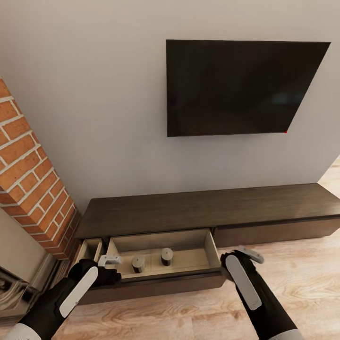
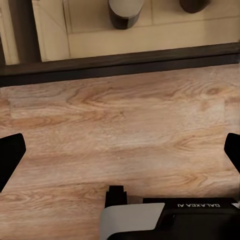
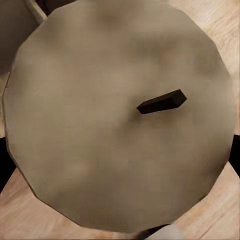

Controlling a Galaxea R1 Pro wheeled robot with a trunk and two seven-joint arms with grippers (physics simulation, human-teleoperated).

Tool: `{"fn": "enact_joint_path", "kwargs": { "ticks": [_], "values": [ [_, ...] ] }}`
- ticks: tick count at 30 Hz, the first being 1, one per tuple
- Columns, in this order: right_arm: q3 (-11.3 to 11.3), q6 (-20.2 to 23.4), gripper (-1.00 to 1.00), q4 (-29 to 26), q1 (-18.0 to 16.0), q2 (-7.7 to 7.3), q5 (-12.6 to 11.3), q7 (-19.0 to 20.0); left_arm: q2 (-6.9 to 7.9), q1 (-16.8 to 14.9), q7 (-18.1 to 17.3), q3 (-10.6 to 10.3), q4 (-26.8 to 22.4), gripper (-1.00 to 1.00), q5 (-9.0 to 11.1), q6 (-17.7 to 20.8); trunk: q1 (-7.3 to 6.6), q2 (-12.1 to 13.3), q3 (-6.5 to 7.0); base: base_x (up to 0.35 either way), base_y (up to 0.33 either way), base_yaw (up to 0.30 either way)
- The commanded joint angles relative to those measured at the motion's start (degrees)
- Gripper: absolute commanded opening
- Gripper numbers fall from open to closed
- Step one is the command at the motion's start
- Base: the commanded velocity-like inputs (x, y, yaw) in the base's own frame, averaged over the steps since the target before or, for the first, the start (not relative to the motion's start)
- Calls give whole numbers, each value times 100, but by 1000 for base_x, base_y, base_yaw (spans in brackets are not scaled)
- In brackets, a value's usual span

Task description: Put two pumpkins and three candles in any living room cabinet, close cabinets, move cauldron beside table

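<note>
Head view: long low dark brown wood cabinet (image 1: 208, 208) against the pale wall, below a black wall-mounted screen (image 1: 241, 87). Wide drawer (image 1: 208, 245) pulled out at 6 o'clock, pale beige inside, holding two short grey candles (image 1: 138, 263) standing side by side, apart. Narrow drawer (image 1: 90, 249) also open at 8 o'clock, beside a red brick column (image 1: 33, 179). Left pincer (image 1: 109, 259) at the wide drawer's left front corner. Right pincer (image 1: 250, 254) just beyond its right front corner, over the wood floor (image 1: 302, 283).

Left wrist view: left pincer (image 2: 120, 155) spread open, holding nothing, over floor planks; dark drawer front and both candles at 12 o'clock.

Right wrist view: third candle (image 3: 120, 117), dark wick visible, between the fingers of the right pincer, closed around it.
</note>
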Motion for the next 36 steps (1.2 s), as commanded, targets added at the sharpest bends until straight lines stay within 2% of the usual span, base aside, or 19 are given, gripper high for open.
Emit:
{"fn": "enact_joint_path", "kwargs": {
  "ticks": [1, 3, 6, 7, 10, 11, 14, 15, 17, 23, 28, 36],
  "values": [
    [-22, 102, -100, -78, -4, 15, -47, -56, 3, -5, 56, 108, -7, 100, 56, 5, 1, -4, -6, 0, 0, 0],
    [-40, 136, -100, -65, -4, 29, -48, -52, -1, -4, 46, 273, -7, 100, 40, 5, 1, -4, -6, 0, 0, 0],
    [3, 138, -100, 79, -1, 36, -18, -11, 7, -5, 46, 356, -1, 100, 36, 5, 1, -4, -6, 0, 0, 0],
    [67, 143, -100, 261, -15, 47, 9, -2, 11, -3, 52, 376, 5, 100, 42, 5, 1, -4, -6, 0, 0, 0],
    [478, 152, -100, 602, -156, 58, 0, 41, 19, -5, 66, 578, 28, 100, 34, 5, 1, -4, -6, 0, 0, 0],
    [612, 156, -100, 686, -189, 56, -10, 50, 42, -5, 52, 772, 32, 100, 29, 5, 1, -4, -6, 0, 0, 0],
    [725, 272, -100, 756, -215, 54, -19, 57, 61, -5, 4, 1376, 40, 100, 14, 35, 1, -4, -6, 0, 0, 0],
    [741, 347, -100, 760, -218, 54, -21, 63, 56, -5, 9, 1531, 48, 100, 5, 44, 1, -4, -6, 0, 0, 0],
    [762, 476, -100, 736, -222, 54, -22, 123, 53, -10, 17, 1693, 32, 100, -10, 69, 1, -4, -6, 0, 0, 0],
    [812, 574, -100, 736, -224, 63, 30, 272, 37, -7, 21, 1808, 23, 100, -47, 84, 1, -4, -6, 0, 0, 0],
    [927, 570, -100, 728, -224, 60, 41, 286, -62, -5, 25, 1661, -4, 100, -42, 83, 1, -4, -6, 0, 0, 0],
    [957, 570, -100, 729, -224, 63, 39, 288, -80, -5, 18, 1604, -24, 100, -46, 76, 1, -4, -6, 0, 0, 0]
  ]
}}
